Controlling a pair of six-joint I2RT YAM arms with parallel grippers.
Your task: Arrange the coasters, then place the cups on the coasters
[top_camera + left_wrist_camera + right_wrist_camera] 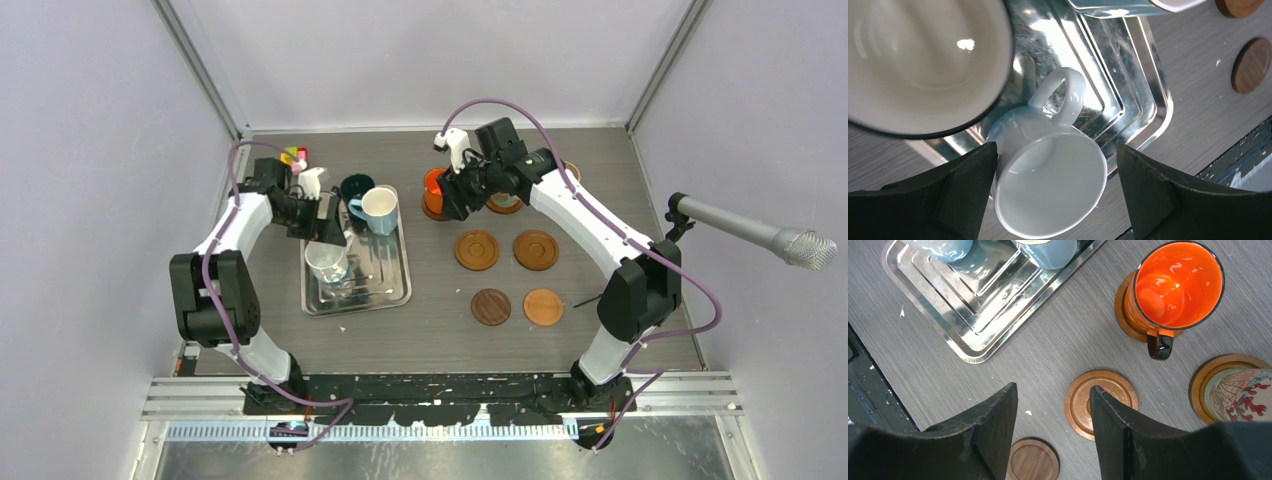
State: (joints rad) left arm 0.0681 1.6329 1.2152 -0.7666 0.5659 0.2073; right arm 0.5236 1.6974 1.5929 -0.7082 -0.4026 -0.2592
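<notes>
Mug [1050, 190], white, between wide left jaws

the right pincer [1053, 391] hangs over the grey worktop [1058, 340], jaws apart with nothing between them. an orange mug [1178, 285] stands on a coaster [1124, 310], and a patterned cup [1235, 392] on a second coaster [1200, 385]. a bare tan coaster [1079, 402] and a dark coaster [1033, 460] lie below. two light blue mugs [1048, 252] sit on the silver tray [973, 315].
</notes>
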